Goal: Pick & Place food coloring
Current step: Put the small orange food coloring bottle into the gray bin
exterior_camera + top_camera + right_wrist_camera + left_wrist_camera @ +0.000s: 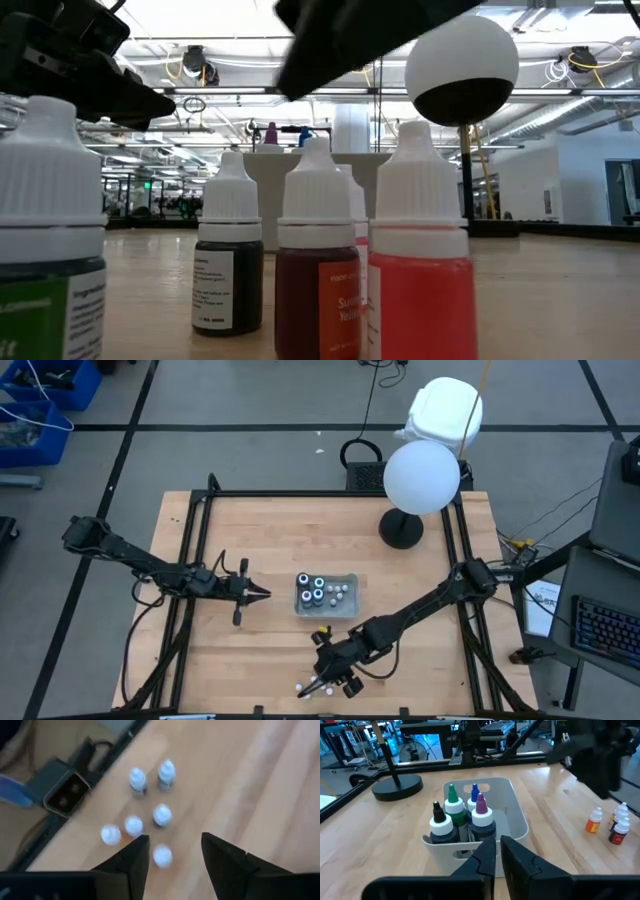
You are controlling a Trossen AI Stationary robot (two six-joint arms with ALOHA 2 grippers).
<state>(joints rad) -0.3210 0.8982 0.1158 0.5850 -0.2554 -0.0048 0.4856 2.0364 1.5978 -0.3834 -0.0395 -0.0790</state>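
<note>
Hard to make out much near the front edge of the table (260, 520) from overhead: the right gripper (322, 682) sits right over the small white-capped dropper bottles (162, 815) and partly hides them, several white caps poking out. Wrist cam there is blurry but shows six caps on bare wood, fingers (135, 857) spread apart with nothing between them, one cap showing in the gap. Low cam so close that the dropper bottles get cut off at the bottom, only five countable, labels unreadable; liquids look dark, deep red, orange-red, green. Food coloring (460, 820) sitting in the tray (512, 815) around the middle of the table: four dark bottles packed in the end nearer the left arm, tops black, green, blue and purple, other end of the tray looking mostly open, though something small and pale shows there from above, can't tell what. Left gripper (497, 851) just off that end of the tray, fingers nearly closed, gripping nothing. Plenty of bare wood along the left and right edges. Black lamp base (401, 528) with white globe (421, 477) near the back right corner.
</note>
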